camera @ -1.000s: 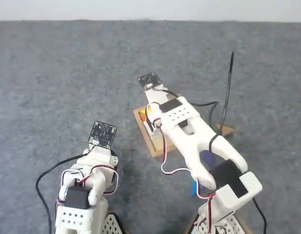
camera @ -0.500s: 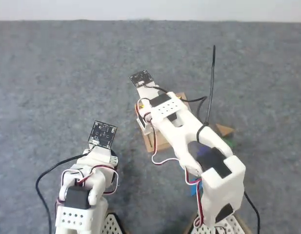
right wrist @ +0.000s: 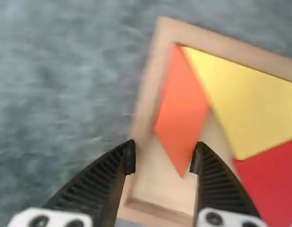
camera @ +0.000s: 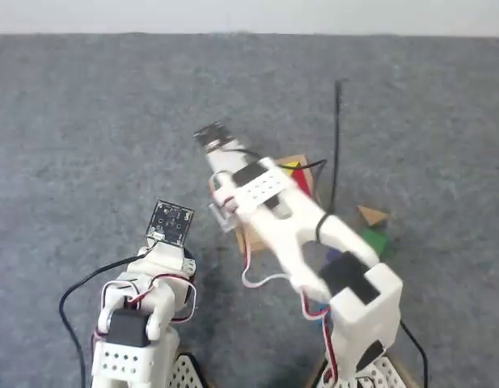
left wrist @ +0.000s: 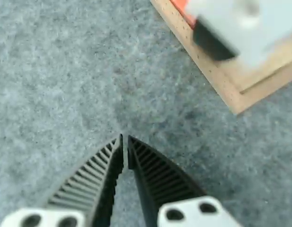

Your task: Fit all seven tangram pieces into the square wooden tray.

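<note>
Right hand [right wrist: 163, 150] hung open and empty over the tray [right wrist: 148, 85] corner; left hand [left wrist: 125, 142] was closed, empty, above the tabletop [left wrist: 51, 71].

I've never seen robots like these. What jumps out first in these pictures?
The bright pieces in the wooden tray: a yellow triangle, an orange piece and a red piece, with the open right tool hanging over the tray's corner. The left tool is shut above the grey carpet beside the tray, and a green piece and a tan triangle lie loose outside the tray.
</note>
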